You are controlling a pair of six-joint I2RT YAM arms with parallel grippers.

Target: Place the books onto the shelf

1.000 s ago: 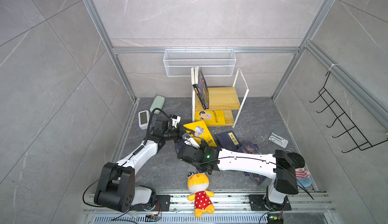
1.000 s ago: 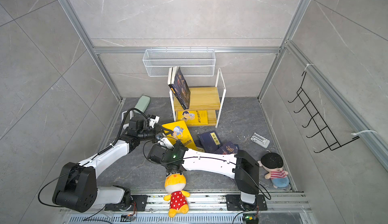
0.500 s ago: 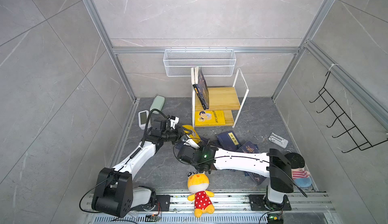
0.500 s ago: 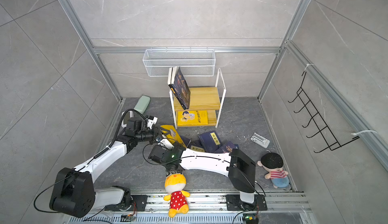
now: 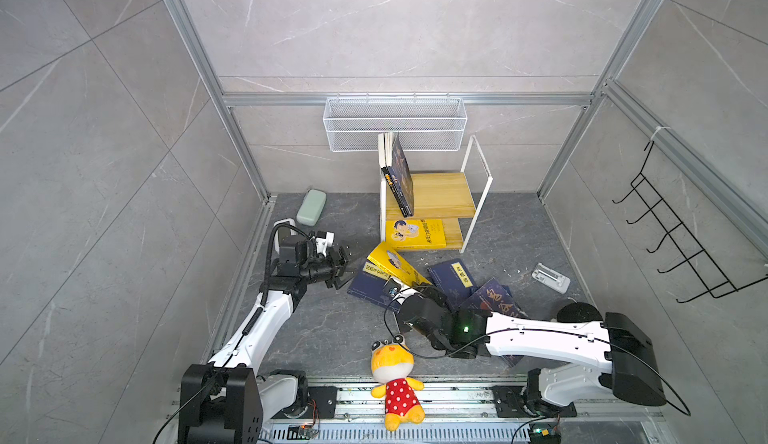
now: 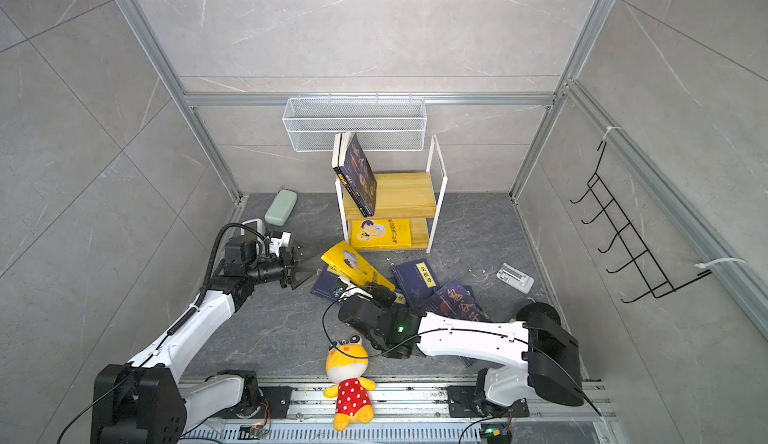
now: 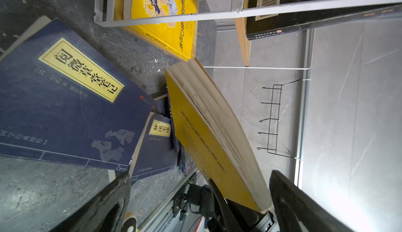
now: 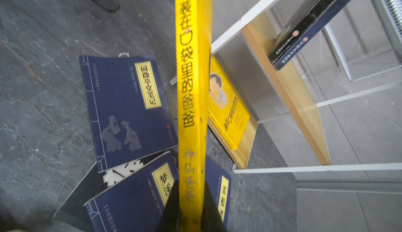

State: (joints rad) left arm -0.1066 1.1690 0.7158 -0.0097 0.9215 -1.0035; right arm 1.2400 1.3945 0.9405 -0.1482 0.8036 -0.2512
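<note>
Nearest the rail [image 5: 457,396], the yellow cartoon-boy book [image 8: 191,78] is clamped at its lower end by the closed right claw [image 8: 191,200]; the left claw [image 5: 343,269] is spread wide and empty just beside it. The book's long axis is slanted up and away, with the two-tier wooden shelf [image 5: 440,196] just beyond its far end.

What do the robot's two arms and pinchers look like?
The left arm and the right arm are smooth white tubes with chunky black joints. Black cables loop along both. The left gripper and the right gripper have black fingers. A tiny green light glows near the right wrist.
</note>
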